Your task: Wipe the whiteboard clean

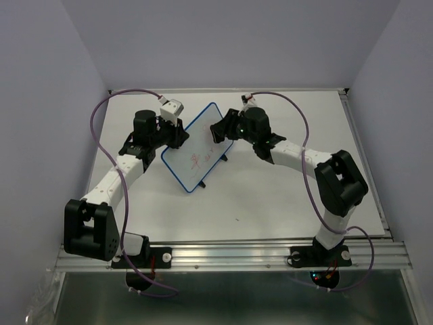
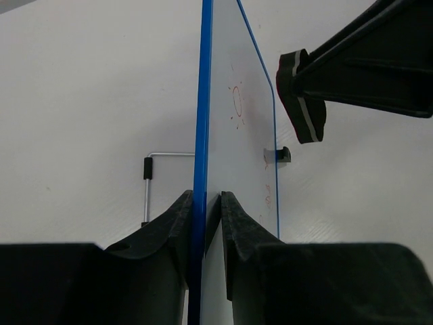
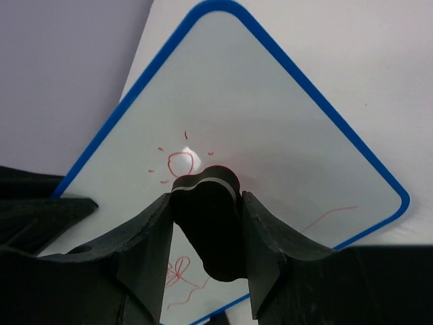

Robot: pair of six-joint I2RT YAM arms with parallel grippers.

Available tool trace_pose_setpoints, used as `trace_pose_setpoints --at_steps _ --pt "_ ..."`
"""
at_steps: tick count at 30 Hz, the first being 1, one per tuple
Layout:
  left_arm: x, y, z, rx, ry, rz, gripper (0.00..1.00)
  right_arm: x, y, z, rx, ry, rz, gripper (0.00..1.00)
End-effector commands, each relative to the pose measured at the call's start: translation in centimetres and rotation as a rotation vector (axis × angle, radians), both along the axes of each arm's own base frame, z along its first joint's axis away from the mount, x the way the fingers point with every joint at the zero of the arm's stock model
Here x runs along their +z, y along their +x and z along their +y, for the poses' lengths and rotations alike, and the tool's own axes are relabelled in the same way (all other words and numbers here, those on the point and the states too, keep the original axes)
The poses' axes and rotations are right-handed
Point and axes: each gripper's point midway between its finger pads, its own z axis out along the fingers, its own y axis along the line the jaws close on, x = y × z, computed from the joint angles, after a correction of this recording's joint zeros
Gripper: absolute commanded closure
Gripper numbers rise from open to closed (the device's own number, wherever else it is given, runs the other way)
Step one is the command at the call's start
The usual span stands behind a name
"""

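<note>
The whiteboard (image 1: 196, 145) has a blue rim and stands tilted up near the middle of the table. It carries a red sun drawing (image 3: 180, 162), red scribbles (image 3: 177, 269) and a red line (image 3: 331, 215). My left gripper (image 1: 177, 133) is shut on the board's left edge; in the left wrist view the jaws (image 2: 206, 198) pinch the blue rim (image 2: 201, 101). My right gripper (image 1: 220, 130) is shut on the black eraser (image 3: 206, 217). It holds the eraser just in front of the board's face beside the sun. I cannot tell whether the eraser (image 2: 301, 98) touches the board.
A wire stand (image 2: 150, 166) lies on the table behind the board. Two black feet stick out from the board's near right edge. Purple cables (image 1: 101, 139) loop over both arms. Walls close in the table's back and sides.
</note>
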Motion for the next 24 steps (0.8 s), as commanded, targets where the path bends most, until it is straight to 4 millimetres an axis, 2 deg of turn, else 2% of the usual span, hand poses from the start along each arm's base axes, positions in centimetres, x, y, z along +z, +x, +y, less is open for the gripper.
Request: trace_pose_setpoints --at_steps 1,3,10,13,15,17,20,24 --pt "-1.8 0.3 1.1 0.034 0.078 0.007 0.74 5.3 1.9 2.4 -0.018 0.101 -0.145 0.86" --pt "-1.8 0.3 1.1 0.033 0.079 0.006 0.76 5.4 1.9 3.8 -0.013 0.102 -0.156 0.85" --pt "-2.5 0.5 1.3 0.048 0.091 0.025 0.83 3.8 2.8 5.0 -0.026 0.133 -0.139 0.86" --pt "-2.6 0.4 1.2 0.036 0.087 0.028 0.87 2.6 2.1 6.0 0.007 0.103 -0.138 0.9" --pt "-2.6 0.3 1.1 0.033 0.089 0.026 0.88 1.4 0.5 7.3 0.06 0.079 -0.129 0.95" --pt "-2.7 0.3 1.1 0.032 0.092 0.026 0.94 0.6 -0.3 7.7 0.075 0.067 -0.128 0.96" --pt "-2.8 0.3 1.1 0.028 0.093 0.026 0.97 -0.3 -0.3 7.5 0.039 0.056 -0.116 0.96" --pt "-2.9 0.4 1.3 0.043 0.099 0.03 0.96 -1.1 1.2 5.1 -0.126 0.04 -0.103 0.96"
